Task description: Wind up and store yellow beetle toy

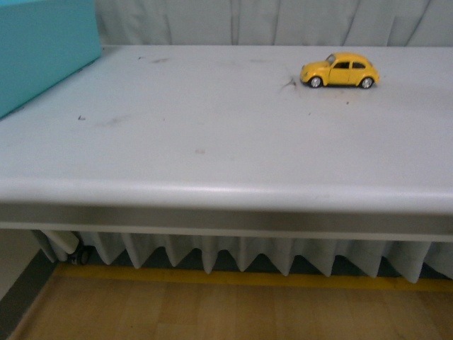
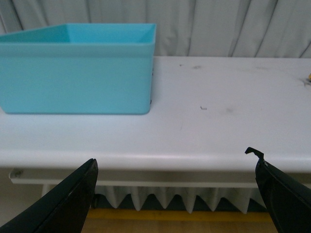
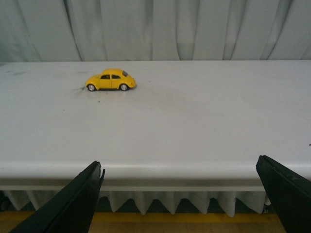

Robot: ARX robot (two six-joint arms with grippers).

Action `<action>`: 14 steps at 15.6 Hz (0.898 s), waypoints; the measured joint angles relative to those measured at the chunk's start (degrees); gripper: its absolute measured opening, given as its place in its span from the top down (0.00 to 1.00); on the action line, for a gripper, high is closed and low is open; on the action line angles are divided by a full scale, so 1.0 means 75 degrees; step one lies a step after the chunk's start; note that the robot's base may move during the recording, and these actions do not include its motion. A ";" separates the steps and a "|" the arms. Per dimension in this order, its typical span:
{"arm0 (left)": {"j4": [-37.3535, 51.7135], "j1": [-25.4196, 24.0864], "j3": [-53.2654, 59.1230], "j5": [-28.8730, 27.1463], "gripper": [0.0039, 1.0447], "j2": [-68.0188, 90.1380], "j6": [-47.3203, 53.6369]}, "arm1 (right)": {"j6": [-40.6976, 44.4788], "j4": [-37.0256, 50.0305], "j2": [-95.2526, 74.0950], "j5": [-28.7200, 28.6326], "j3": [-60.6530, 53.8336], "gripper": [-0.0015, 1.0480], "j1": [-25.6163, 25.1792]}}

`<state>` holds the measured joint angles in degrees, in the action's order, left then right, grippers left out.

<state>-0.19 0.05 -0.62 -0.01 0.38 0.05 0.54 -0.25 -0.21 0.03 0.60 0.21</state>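
1. The beetle point(image 1: 340, 71) stands on its wheels, side-on to the robot, at the far right of the surface point(image 1: 212, 142) and near its back edge. Both hands are empty with jaws spread wide: the right hand point(image 3: 180, 162) and the left hand point(image 2: 173, 158) hang off the near edge, well apart from the toy.
2. Rolling is the first risk. If one finger touches before the other, the free wheels would likely let the car scoot sideways out of the jaws.
3. A push from the front could slide it toward the back edge and the curtain point(image 1: 283, 21), where it may drop out of reach.
4. The body is glossy and rounded. Squeezing high on the roof would probably squirt it out; a grip low across the sides looks safer.
5. Winding looks tricky. No key shows, so it is probably a pull-back drive. Too little downward pressure and the wheels would skid on the smooth surface; letting go early would send it running, perhaps over an edge.
6. The bin point(image 1: 42, 49) sits at the far left, well apart from the toy and nearer the left hand. A long carry or a handover gives a chance to drop it, and a wound car released carelessly could strike the wall or jump out.
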 joint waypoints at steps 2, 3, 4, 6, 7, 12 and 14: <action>-0.0003 0.0000 0.0000 0.0000 0.06 -0.0003 -0.0006 | 0.0003 0.0003 0.0003 0.0003 0.0000 0.06 0.0000; -0.0012 0.0000 0.0000 0.0009 0.06 -0.0003 0.0000 | -0.0006 0.0003 0.0000 0.0006 0.0000 0.06 0.0000; -0.0003 0.0000 0.0000 0.0000 0.06 -0.0003 0.0000 | -0.0012 -0.0003 0.0000 -0.0006 0.0000 0.06 0.0000; 0.0003 0.0000 0.0000 -0.0012 0.06 -0.0003 -0.0015 | -0.0012 0.0009 0.0000 -0.0003 0.0000 0.06 0.0000; 0.0000 0.0000 0.0000 -0.0009 0.06 -0.0003 -0.0012 | -0.0006 0.0003 0.0000 -0.0006 0.0000 0.06 0.0000; 0.0000 0.0000 0.0000 -0.0003 0.06 -0.0003 -0.0006 | -0.0012 0.0000 0.0000 0.0000 0.0000 0.06 0.0000; -0.0003 0.0000 0.0000 -0.0003 0.06 0.0000 -0.0006 | -0.0012 0.0000 0.0000 -0.0003 0.0000 0.06 0.0000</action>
<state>-0.21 0.05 -0.62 -0.03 0.38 0.01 0.45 -0.25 -0.21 0.01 0.60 0.21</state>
